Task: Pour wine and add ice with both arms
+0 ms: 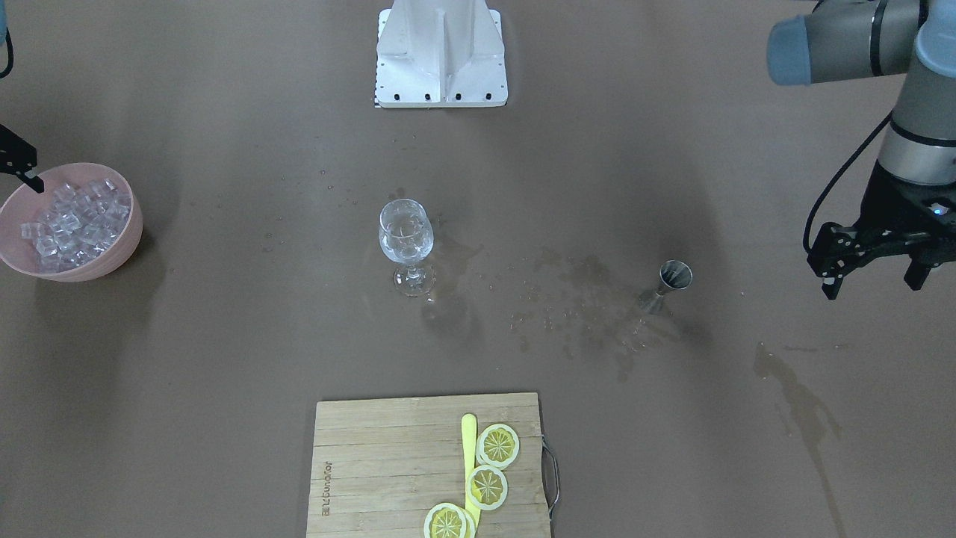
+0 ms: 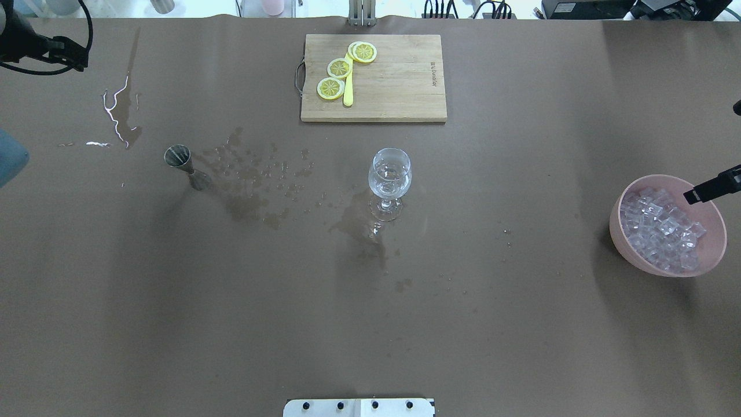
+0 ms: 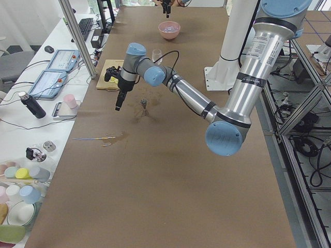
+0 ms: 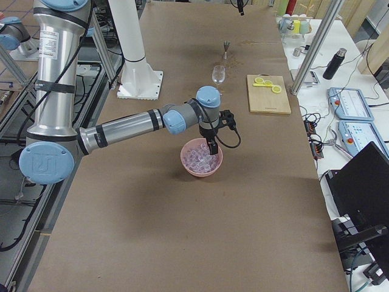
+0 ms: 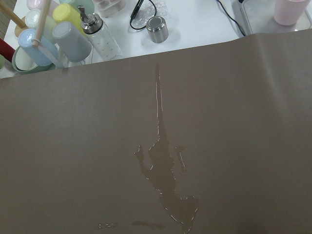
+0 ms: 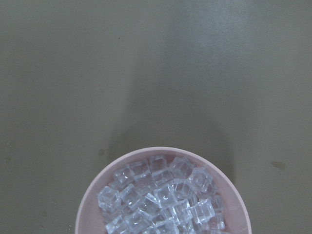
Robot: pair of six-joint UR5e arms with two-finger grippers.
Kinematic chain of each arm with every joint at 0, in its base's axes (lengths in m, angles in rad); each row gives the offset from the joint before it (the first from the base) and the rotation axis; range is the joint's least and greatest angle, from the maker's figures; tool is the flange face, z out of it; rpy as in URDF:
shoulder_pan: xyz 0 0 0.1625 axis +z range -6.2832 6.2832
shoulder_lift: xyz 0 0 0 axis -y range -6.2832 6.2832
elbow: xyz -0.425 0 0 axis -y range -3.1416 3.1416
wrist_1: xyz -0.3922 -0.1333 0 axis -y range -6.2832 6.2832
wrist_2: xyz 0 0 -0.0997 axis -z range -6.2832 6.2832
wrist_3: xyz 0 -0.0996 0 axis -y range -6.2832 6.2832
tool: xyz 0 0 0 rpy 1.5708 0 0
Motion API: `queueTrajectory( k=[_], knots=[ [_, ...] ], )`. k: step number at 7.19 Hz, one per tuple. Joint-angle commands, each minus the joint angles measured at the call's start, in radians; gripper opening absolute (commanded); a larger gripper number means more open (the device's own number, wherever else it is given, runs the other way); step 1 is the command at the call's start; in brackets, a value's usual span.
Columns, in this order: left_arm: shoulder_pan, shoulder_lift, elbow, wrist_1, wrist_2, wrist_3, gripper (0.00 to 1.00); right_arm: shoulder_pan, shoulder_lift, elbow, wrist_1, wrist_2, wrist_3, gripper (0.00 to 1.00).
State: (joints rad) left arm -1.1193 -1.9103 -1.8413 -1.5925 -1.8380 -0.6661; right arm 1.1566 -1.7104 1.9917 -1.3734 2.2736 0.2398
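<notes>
Cutting board point(image 1: 373, 448) lies on the camera side of the wine glass point(image 1: 405, 240), which holds the wine point(image 1: 404, 248). Left gripper point(image 1: 875, 279) hangs far right of the glass, fingers apart, empty. Overhead: ice point(image 2: 663, 231) fills the pink bowl point(image 2: 619, 231) far right of the glass; right gripper point(image 2: 706, 190) is above the bowl rim, fingers apart.

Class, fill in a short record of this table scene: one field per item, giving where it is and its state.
wine glass: upright, mid-table, some clear liquid inside
jigger: upright, apart from the glass, wet patches between
ice: heaped in pink bowl
left gripper: jaws open, empty, raised off to the jigger's side
right gripper: over the bowl's rim; jaws open
lemon slices: several on cutting board
</notes>
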Motion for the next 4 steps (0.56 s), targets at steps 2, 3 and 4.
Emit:
queueTrajectory(
  k=[2,3,4],
  knots=[
    [-0.007,-0.001,0.040,0.047,-0.062,0.003,0.98,-0.116,-0.015,-0.019,0.023,-0.081,-0.002,1.00],
    [-0.005,-0.007,0.048,0.081,-0.102,0.003,0.98,-0.138,-0.009,-0.028,0.026,-0.098,-0.005,1.00],
    [-0.005,-0.009,0.048,0.082,-0.103,0.003,0.98,-0.156,-0.009,-0.046,0.046,-0.104,-0.011,0.99]
  ],
)
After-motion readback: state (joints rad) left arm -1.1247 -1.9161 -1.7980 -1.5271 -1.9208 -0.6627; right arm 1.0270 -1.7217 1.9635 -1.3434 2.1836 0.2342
